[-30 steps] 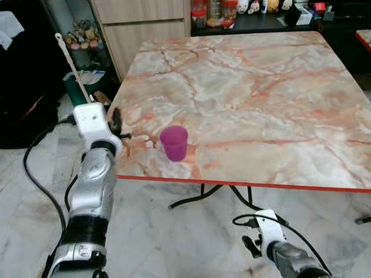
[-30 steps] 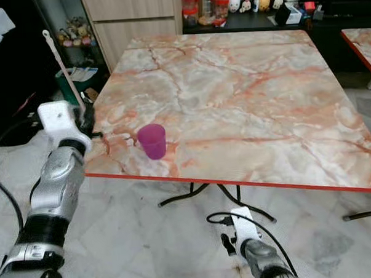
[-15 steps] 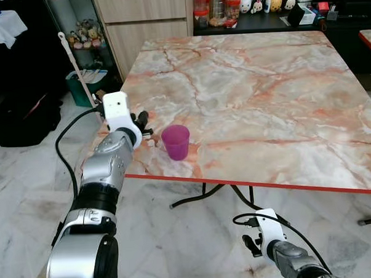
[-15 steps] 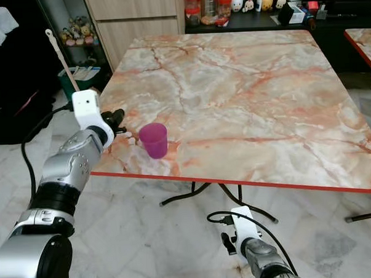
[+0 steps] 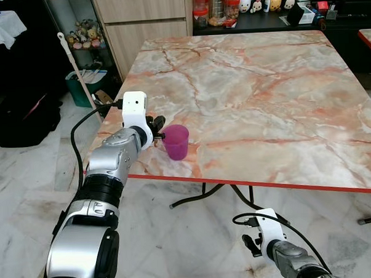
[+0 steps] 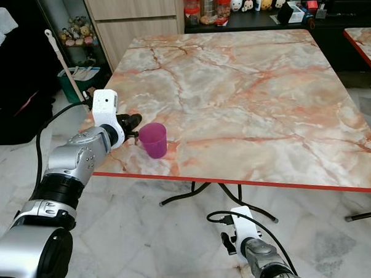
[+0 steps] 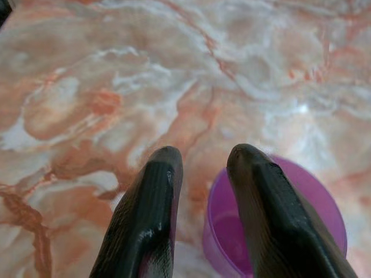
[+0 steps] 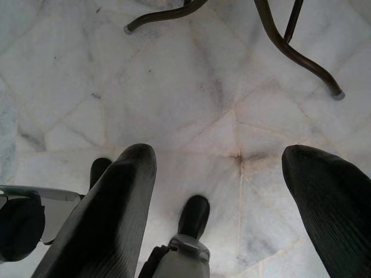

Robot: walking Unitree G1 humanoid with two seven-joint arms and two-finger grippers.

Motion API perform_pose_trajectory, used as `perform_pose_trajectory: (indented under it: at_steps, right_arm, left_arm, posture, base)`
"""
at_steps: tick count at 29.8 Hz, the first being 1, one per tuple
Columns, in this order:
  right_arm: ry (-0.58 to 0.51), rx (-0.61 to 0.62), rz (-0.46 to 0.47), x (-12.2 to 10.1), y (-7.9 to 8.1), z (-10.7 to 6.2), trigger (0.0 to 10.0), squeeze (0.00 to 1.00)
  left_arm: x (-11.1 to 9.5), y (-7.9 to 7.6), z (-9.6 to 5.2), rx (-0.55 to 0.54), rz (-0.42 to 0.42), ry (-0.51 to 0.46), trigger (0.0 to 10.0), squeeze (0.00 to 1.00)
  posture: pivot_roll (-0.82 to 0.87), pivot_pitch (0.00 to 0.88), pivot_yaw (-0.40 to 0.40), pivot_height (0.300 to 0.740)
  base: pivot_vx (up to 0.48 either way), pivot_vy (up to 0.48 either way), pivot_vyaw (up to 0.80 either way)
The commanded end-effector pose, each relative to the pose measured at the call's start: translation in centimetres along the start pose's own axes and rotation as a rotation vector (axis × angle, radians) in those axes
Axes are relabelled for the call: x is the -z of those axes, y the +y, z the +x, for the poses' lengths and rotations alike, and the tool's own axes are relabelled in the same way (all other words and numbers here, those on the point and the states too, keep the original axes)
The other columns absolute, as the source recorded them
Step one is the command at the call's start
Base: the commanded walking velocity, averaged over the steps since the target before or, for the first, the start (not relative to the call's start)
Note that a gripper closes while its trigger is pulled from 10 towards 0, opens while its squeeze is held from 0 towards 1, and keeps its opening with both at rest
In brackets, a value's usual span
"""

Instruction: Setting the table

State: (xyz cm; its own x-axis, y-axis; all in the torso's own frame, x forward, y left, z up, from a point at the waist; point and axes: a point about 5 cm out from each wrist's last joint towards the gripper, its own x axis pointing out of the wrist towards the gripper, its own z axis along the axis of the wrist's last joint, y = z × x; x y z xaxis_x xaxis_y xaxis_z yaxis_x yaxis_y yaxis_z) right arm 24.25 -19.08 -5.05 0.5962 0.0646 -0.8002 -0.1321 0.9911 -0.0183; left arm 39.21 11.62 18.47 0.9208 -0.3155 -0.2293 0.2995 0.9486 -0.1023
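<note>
A translucent purple cup (image 5: 176, 141) stands upright near the front left corner of the marble-patterned table (image 5: 263, 92). My left gripper (image 5: 157, 131) reaches in from the left and is right at the cup's side. In the left wrist view the left gripper (image 7: 203, 156) is open by a narrow gap, with one finger (image 7: 264, 202) over the purple cup (image 7: 316, 217) at its rim and the other finger outside it. My right gripper (image 8: 220, 152) hangs low below the table's front edge, open wide above the floor.
The table has a red front edge (image 5: 261, 184) and dark curved legs (image 5: 194, 199) beneath. A wooden cabinet (image 5: 143, 24), a shelf of jars and toy figures (image 5: 253, 3), a leaning pole (image 5: 74, 67) and a green bin (image 5: 84, 85) stand behind and left. Another table's corner (image 5: 369, 42) sits at the right.
My left arm has swung right from beside the table's left edge until its gripper reached the purple cup. The cup and the right arm have stayed put.
</note>
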Motion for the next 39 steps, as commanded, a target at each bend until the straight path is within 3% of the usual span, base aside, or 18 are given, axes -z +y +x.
perform_pose_trajectory:
  at_steps: [1,5,6,17,18,19,39]
  right_arm:
    - [0.004,-0.007,0.001,-0.04,0.31,0.06,10.0,0.00]
    - [0.002,-0.008,0.002,-0.05,0.34,0.07,10.0,0.00]
    - [0.002,-0.008,0.002,-0.05,0.35,0.07,10.0,0.00]
    - [0.003,-0.008,0.001,-0.02,0.39,0.07,10.0,0.00]
    - [0.003,-0.008,0.001,-0.02,0.39,0.07,10.0,0.00]
    - [0.003,-0.008,0.001,-0.02,0.39,0.07,10.0,0.00]
    - [0.002,-0.008,0.003,-0.05,0.42,0.08,10.0,0.00]
  left_arm:
    - [-0.55,0.04,0.05,-0.002,0.042,0.004,10.0,0.00]
    - [-0.48,-0.30,0.18,0.013,0.070,0.017,10.0,0.00]
    - [-0.45,-0.41,0.23,0.017,0.079,0.017,10.0,1.00]
    - [-0.72,-0.63,0.27,0.029,0.088,0.007,10.0,1.00]
    - [-0.70,-0.60,0.27,0.029,0.091,0.009,10.0,0.96]
    - [-0.69,-0.58,0.27,0.030,0.095,0.011,10.0,0.00]
    - [0.00,-0.71,0.27,0.058,0.138,0.057,10.0,0.00]
  posture:
    - [0.01,0.064,0.086,0.740]
    - [0.01,0.064,0.086,0.740]
    - [0.01,0.063,0.086,0.740]
    - [0.01,0.064,0.087,0.740]
    - [0.01,0.064,0.087,0.740]
    - [0.01,0.064,0.087,0.740]
    - [0.01,0.062,0.089,0.740]
  base:
    - [0.000,0.000,0.00]
    - [0.000,0.000,0.00]
    - [0.000,0.000,0.00]
    - [0.000,0.000,0.00]
    - [0.000,0.000,0.00]
    - [0.000,0.000,0.00]
    - [0.000,0.000,0.00]
